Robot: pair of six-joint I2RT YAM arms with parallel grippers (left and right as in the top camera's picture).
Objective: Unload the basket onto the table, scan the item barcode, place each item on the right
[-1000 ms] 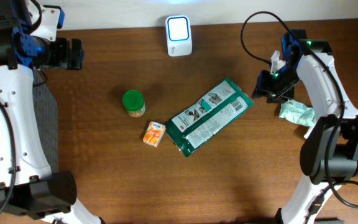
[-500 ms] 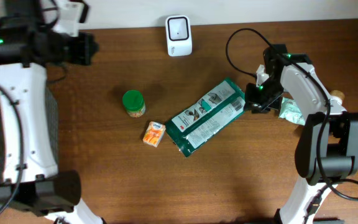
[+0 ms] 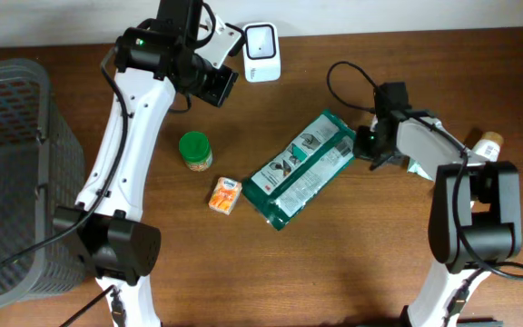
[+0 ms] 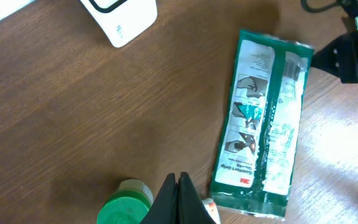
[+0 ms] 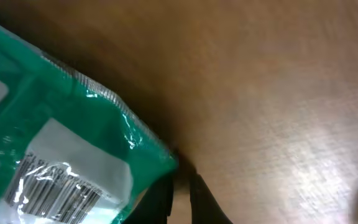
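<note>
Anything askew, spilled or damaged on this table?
Nothing spilled or damaged. The green packet lies diagonally, label and barcode up, its corner at the right end effector. The green-lidded jar stands upright.

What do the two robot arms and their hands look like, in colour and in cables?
Both arms have white link shells with black joints and round black bases. The left hand has thin black fingers. The right hand is black too, with a black cable looping above its wrist. A small green light glows on the left arm.
</note>
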